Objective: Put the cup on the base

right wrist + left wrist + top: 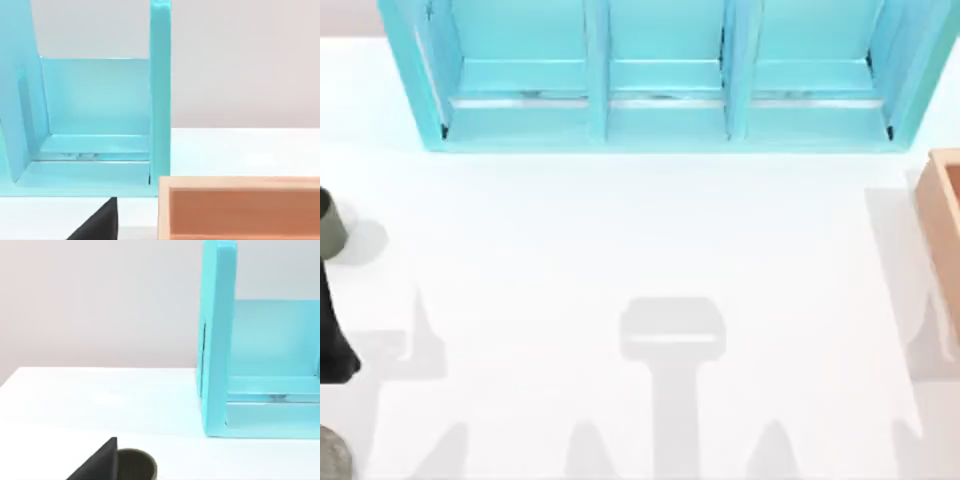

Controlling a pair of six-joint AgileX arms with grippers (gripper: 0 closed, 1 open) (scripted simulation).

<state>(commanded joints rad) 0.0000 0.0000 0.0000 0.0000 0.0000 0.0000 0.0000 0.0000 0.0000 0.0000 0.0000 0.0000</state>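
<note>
Your cup (328, 224) stands upright at the far left edge of the counter (640, 250), cut by the frame so only part of its olive-grey wall shows, and the base (332, 455) lies at the same left edge down in the near-left corner, a speckled grey-green disc also cut off by the frame. The two are apart, with the dark body of your left arm (334, 335) sitting between them along that edge. That is the relation to work from: both things belong to the left side, so the left arm is the nearer one by far, while the right arm sits over by the tan wooden box (942, 215) at the right edge, well apart from either. In the left wrist view the cup (136, 465) sits just beside a dark finger of the left tool (99, 462), its open mouth facing up, so its long axis is vertical and a grip from the side across its wall looks the natural approach. You cannot tell from these views whether the left tool is spread or pressed together, nor the right tool (97, 222). The turquoise shelf unit (660, 80) runs along the far edge, clear of the short path from cup to base.
</note>
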